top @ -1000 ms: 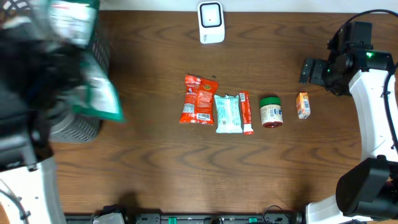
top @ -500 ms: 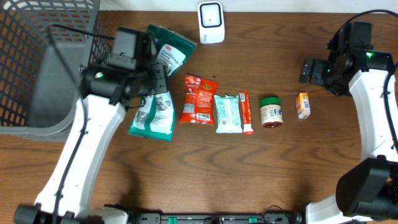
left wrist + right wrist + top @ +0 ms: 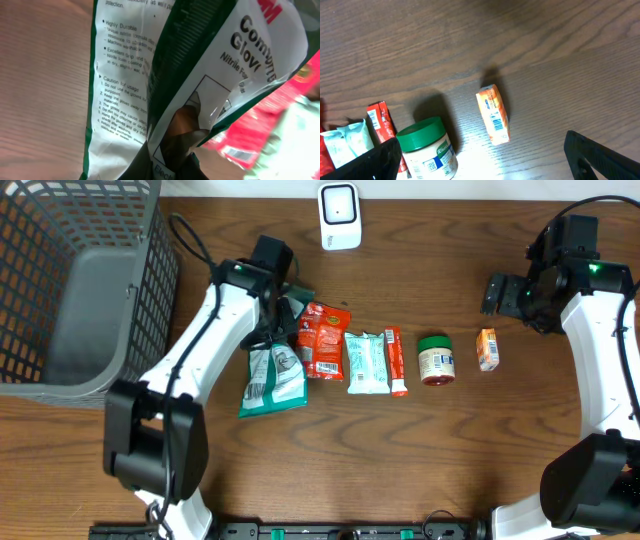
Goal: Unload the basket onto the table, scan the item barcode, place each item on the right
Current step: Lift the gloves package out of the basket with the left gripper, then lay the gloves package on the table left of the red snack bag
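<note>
L gripper (image 3: 281,315) is clamping the glove pkt (image 3: 272,375) by its middle, beside the red snack bag (image 3: 322,340); R gripper (image 3: 492,293) is hanging wide open.

Overhead, the light is bright and even. Shadows on the table (image 3: 400,470) are faint and soft, everything is sharp, and the white scanner (image 3: 339,216) is almost washed out.

In the left wrist view the glove pack (image 3: 120,100) fills the frame. Its small print is fairly sharp, while the red pack (image 3: 260,130) at the right edge is smeared out of focus.

In the right wrist view glare whitens the wood along the bottom. The jar (image 3: 427,150) and box (image 3: 493,114) cast soft shadows up the frame, and the right fingers (image 3: 365,162) are dark, blurred shapes in the lower corners.
</note>
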Controlling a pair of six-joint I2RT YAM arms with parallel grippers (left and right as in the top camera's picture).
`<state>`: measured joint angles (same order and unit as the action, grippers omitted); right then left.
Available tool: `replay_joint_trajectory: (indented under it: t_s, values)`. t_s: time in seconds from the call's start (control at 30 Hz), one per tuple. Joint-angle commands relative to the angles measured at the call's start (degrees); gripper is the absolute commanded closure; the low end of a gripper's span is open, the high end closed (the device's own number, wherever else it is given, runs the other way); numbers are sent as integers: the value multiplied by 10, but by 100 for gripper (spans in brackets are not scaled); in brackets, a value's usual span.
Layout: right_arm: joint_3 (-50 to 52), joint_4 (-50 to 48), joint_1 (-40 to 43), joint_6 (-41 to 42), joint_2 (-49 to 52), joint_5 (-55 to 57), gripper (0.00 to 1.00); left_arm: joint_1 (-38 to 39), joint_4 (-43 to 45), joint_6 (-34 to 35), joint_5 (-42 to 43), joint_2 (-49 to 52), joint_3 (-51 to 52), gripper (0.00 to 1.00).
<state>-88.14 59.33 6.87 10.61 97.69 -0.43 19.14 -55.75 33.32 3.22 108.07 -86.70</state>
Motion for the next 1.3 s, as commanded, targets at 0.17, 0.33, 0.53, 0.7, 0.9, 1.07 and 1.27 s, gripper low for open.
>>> replay_joint_trajectory:
  t_s: [0.17,0.33,0.53,0.7,0.9,1.07,1.27]
  values:
    - [-10,1,3,-4,-9,-1,1,1,-5,15,-29,50,14,93]
    - [-10,1,3,-4,-9,-1,1,3,-8,15,-28,59,23,90]
    - [-10,1,3,-4,-9,-1,1,3,-9,10,-28,59,23,67]
    - [-10,1,3,-4,-9,-1,1,3,-18,-14,-24,53,23,35]
    - [-10,1,3,-4,-9,-1,1,2,-20,-39,-24,-13,3,28]
    - [-10,1,3,-4,-9,-1,1,2,-20,-135,-27,-96,-3,27]
    - [-10,1,3,-4,-9,-1,1,2,-20,-155,-109,-176,-3,27]
